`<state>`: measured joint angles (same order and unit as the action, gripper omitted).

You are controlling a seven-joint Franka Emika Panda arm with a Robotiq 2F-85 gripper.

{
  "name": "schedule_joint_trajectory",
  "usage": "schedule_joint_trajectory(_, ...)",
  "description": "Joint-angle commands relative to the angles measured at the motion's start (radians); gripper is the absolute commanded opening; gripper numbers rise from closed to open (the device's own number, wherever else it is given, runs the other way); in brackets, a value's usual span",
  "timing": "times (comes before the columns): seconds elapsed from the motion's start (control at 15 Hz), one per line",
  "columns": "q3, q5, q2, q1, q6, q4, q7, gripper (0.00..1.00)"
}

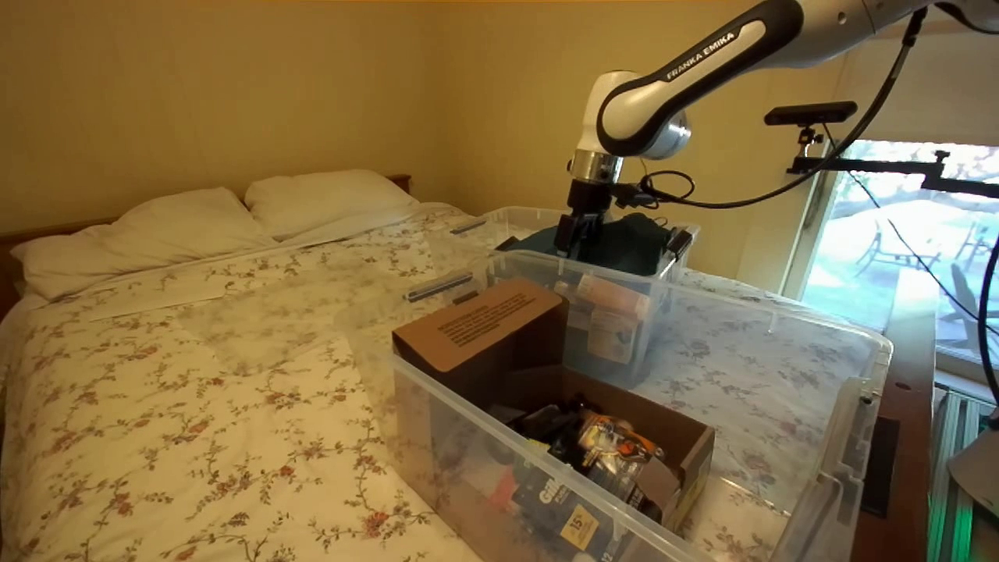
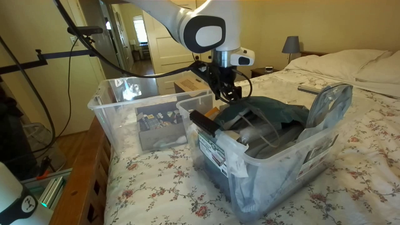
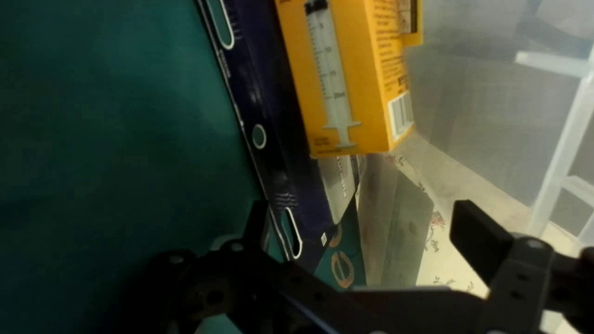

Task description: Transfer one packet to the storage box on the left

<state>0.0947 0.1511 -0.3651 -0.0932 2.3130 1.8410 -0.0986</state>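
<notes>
No grab yet imo: your gripper [image 3: 364, 227] is wide and empty; lifting that dark packet [image 3: 278, 153] into the storage tub [image 2: 122, 126] is left.

In an exterior view, the storage box [image 1: 851, 421], a cardboard box [image 1: 655, 414] in it, stands on the surface [image 1: 273, 406] before a bin [image 1: 677, 243] holding cloth [image 1: 636, 242]. The pincer [image 1: 577, 243] is over the bin. In the wrist view, the packet [image 3: 285, 148] lies between cloth, left, and carton [image 3: 345, 83], right.

Pkt [image 3: 292, 181] dk purple; cloth [image 3: 120, 120] teal; bedspread [image 1: 257, 437] wht floral.
</notes>
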Motion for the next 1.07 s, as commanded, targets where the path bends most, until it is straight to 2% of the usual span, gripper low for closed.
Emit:
schedule_joint_trajectory(0.0,-0.028,-0.146,-0.022,-0.048,0.088,-0.014,0.093,1.0)
schedule_joint_trajectory(0.13,-0.043,-0.23,-0.039,-0.069,0.14,-0.02,0.13,1.0)
schedule_joint_trajectory(0.33,-0.059,-0.305,-0.076,-0.091,0.135,-0.034,0.179,1.0)
schedule_joint_trajectory(0.73,-0.067,-0.326,-0.147,-0.094,0.093,-0.079,0.206,1.0)
schedule_joint_trajectory(0.93,-0.027,-0.26,-0.174,-0.071,0.018,-0.11,0.153,0.84)
schedule_joint_trajectory(1.0,-0.021,-0.251,-0.181,-0.069,-0.015,-0.122,0.149,0.68)
